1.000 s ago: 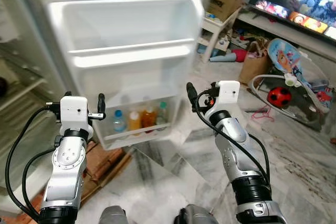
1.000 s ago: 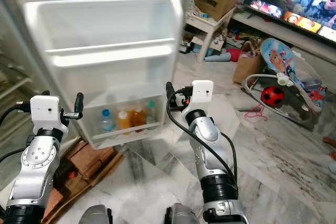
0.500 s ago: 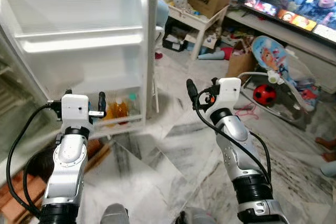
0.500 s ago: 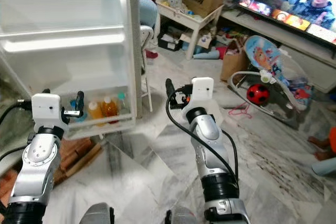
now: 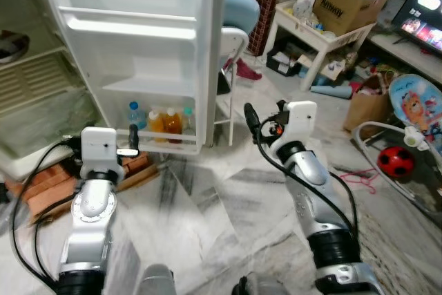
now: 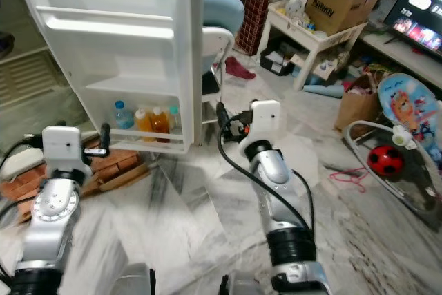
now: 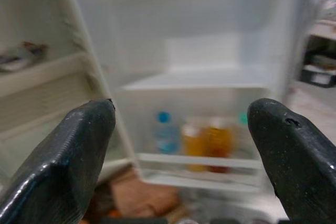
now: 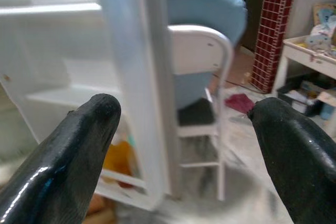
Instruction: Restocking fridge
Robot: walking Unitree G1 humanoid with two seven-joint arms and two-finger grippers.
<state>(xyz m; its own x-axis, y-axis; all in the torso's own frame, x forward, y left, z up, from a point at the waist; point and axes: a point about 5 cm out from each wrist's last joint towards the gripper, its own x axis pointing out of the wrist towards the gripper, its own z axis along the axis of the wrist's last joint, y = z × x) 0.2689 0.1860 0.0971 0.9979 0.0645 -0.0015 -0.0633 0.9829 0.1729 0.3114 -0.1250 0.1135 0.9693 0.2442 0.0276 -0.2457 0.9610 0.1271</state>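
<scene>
The fridge door stands open, its bottom rack holding 4 bottles along the lower edge while the 2 upper racks sit bare, so restocking looks barely begun. Both arms are held out in front, the left gripper and right gripper spread wide and carrying nothing.
</scene>
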